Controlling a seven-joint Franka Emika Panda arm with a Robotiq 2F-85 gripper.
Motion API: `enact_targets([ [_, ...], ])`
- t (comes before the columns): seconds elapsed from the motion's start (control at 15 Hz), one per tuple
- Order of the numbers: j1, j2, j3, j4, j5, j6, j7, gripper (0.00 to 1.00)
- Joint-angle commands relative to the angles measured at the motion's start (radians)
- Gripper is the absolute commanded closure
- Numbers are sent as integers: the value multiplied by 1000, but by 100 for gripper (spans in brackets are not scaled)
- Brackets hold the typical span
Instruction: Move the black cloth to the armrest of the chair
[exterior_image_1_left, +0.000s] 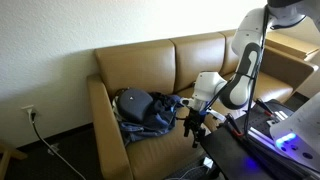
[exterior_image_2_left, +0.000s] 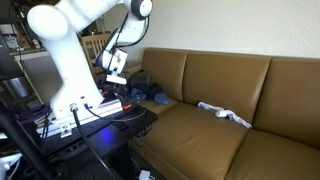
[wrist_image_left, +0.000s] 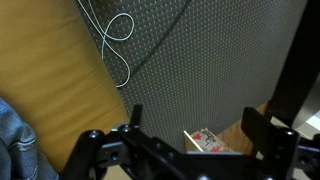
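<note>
The black cloth (exterior_image_1_left: 133, 101) lies bunched on the end seat of the tan couch, on a pile of blue and dark clothes (exterior_image_1_left: 152, 118). The pile also shows in an exterior view (exterior_image_2_left: 150, 95). The couch armrest (exterior_image_1_left: 104, 122) is just beside the pile. My gripper (exterior_image_1_left: 195, 122) hangs in front of the couch's front edge, past the pile and apart from it. In the wrist view the gripper (wrist_image_left: 195, 125) is open and empty, pointing down at grey carpet. A strip of blue denim (wrist_image_left: 15, 140) shows at the lower left.
A white cloth (exterior_image_2_left: 222, 112) lies on the middle seat. A white cable (wrist_image_left: 115, 40) loops on the carpet. A small card with red print (wrist_image_left: 205, 138) lies below the jaws. A black stand with a blue-lit device (exterior_image_1_left: 275, 130) stands in front of the couch.
</note>
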Motion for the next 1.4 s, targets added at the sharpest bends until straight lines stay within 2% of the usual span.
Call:
enact_targets([
  [0.0, 31, -24, -12, -13, 82, 29, -58, 0],
  [0.4, 32, -23, -12, -13, 82, 29, -58, 0],
  [0.53, 160, -156, -53, -8, 67, 30, 16, 0],
  [0.6, 194, -173, -67, 9, 78, 70, 33, 0],
  [0.67, 214, -172, -82, 32, 14, 118, 114, 0],
  [0.87, 354, -211, -150, 100, 57, 281, 199, 0],
  [1.0, 467, -244, -228, 145, 107, 374, 240, 0],
  [1.13, 586, -269, -335, 173, 185, 444, 237, 0],
  [1.27, 686, -287, -435, 184, 281, 449, 210, 0],
  [1.33, 762, -304, -504, 172, 330, 454, 217, 0],
])
